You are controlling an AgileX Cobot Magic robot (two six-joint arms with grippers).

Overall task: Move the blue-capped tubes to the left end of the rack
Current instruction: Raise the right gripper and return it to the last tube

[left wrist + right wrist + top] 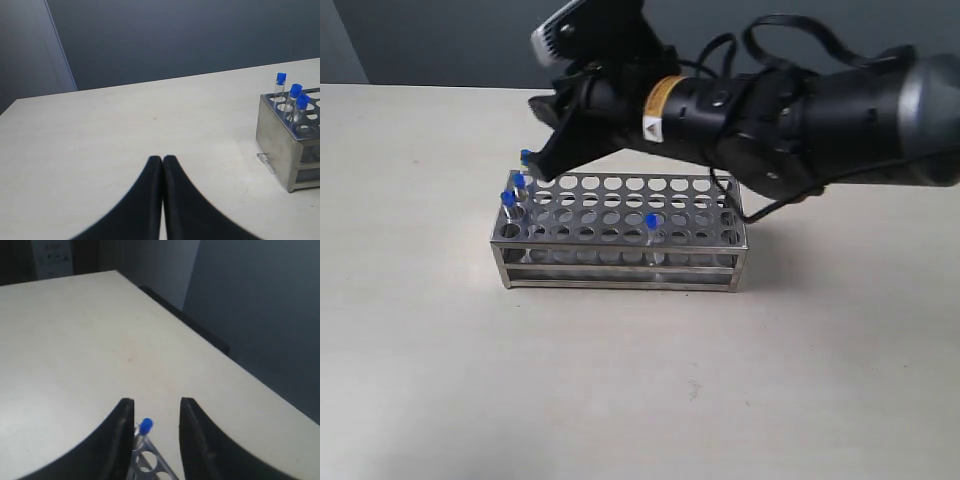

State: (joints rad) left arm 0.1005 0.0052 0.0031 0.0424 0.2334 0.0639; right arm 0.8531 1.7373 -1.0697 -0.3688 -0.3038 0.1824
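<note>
Right claw (156, 402) is part open and empty, above the upright blue-capped tubes (145, 426) at the rack (620, 265) end, and the stray tube (651, 224) stands upright back along this arm, mid-rack, so likely next; left claw (163, 159) is closed, well apart from the rack.

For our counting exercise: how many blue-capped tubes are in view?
4. Three at the left end of the rack: front tube, middle tube, rear tube beyond the open right gripper's fingers. The fourth tube stands front row, mid-rack.

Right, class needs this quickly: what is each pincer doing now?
Left pincer: closed, holding nothing.
Right pincer: open, nothing between its fingers.
</note>
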